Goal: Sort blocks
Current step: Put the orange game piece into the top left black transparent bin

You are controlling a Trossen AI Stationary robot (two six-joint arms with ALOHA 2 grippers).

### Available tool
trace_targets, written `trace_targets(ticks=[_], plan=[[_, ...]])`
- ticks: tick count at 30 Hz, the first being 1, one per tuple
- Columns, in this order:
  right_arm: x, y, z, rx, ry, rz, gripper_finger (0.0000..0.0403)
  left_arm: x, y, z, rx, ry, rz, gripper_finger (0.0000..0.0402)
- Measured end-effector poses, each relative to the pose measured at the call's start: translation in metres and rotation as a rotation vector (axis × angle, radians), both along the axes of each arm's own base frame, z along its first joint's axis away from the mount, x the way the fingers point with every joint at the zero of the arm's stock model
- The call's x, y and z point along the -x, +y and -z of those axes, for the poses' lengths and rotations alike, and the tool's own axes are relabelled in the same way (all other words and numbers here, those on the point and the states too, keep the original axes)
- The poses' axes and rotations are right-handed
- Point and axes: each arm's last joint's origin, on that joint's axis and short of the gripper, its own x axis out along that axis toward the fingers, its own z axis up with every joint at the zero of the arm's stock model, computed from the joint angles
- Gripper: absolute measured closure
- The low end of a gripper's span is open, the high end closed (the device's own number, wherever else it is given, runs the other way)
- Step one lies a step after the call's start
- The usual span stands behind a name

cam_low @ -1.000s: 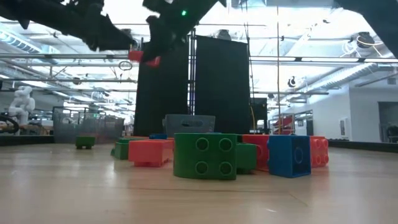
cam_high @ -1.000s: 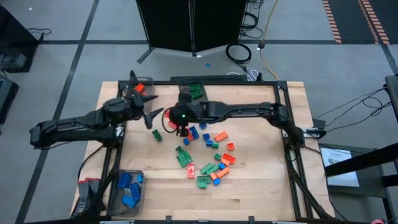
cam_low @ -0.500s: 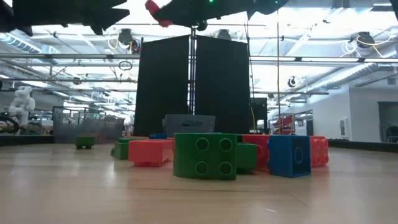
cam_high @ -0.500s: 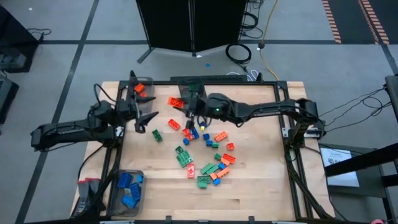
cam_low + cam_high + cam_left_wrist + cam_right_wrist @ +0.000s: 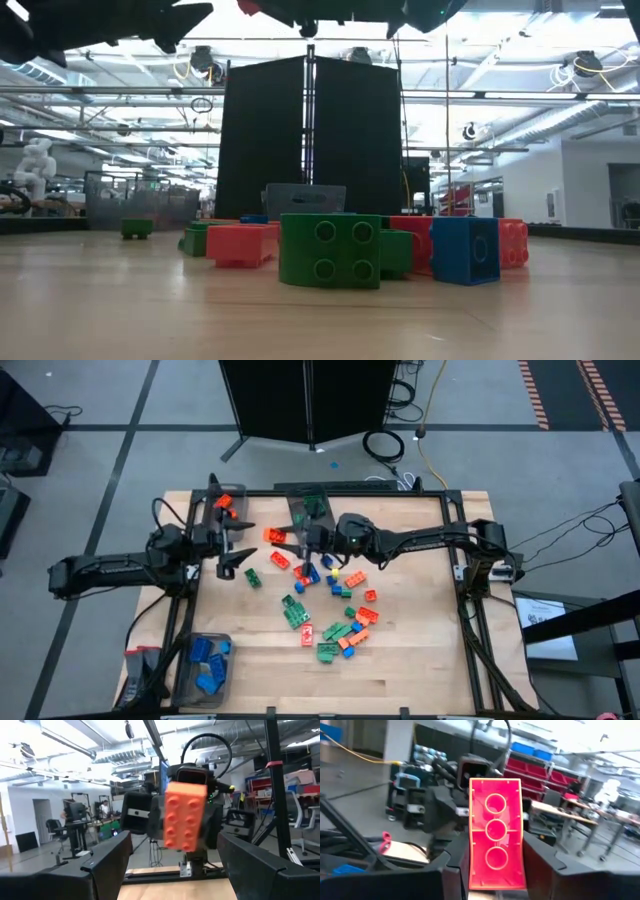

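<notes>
Orange, green and blue blocks (image 5: pixel 340 610) lie in a loose pile on the middle of the table; from table height a green one (image 5: pixel 330 250) stands nearest. My right gripper (image 5: pixel 297 541) hovers above the pile's far-left edge, shut on one orange block (image 5: pixel 273 535). That block fills the right wrist view with its hollow underside (image 5: pixel 495 840) and shows its studs in the left wrist view (image 5: pixel 185 815). My left gripper (image 5: pixel 237 543) is open just left of it, its fingers (image 5: pixel 100 865) standing apart from the block on either side. My right gripper pinches the orange block between its two fingers at the block's end nearest the wrist (image 5: pixel 496 880). The fingers come level from the table's right. The block is lifted clear and sticks out past the fingertips toward my left gripper.
A bin with orange blocks (image 5: pixel 225 503) and a bin with green blocks (image 5: pixel 310 505) sit at the far edge. A bin with blue blocks (image 5: pixel 205 665) sits at the near-left corner. One orange block (image 5: pixel 280 558) lies on the table below the held one. Bare wood spans the near side.
My right gripper has risen from the pile with the orange block, lifting it clear. My left gripper has risen and moved a little toward the near side and stayed open.
</notes>
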Motion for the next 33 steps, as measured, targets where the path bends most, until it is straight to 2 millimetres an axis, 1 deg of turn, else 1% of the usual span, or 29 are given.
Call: trace_targets(ticks=[7, 18, 28, 33], plan=[[0.000, 0.001, -0.001, 0.003, -0.006, -0.032, 0.0290, -0.005, 0.001, -0.001, -0.008, -0.030, 0.007, 0.0104], [0.000, 0.001, 0.000, -0.005, 0.003, -0.035, 0.0290, -0.011, -0.005, -0.005, -0.024, -0.094, 0.057, 0.0104], [0.000, 0.002, 0.001, -0.015, 0.008, -0.054, 0.0290, -0.023, -0.003, -0.001, -0.029, -0.119, 0.059, 0.0104], [0.000, 0.002, 0.002, -0.015, 0.018, -0.063, 0.0290, -0.027, -0.002, -0.006, -0.032, -0.137, 0.056, 0.0104]])
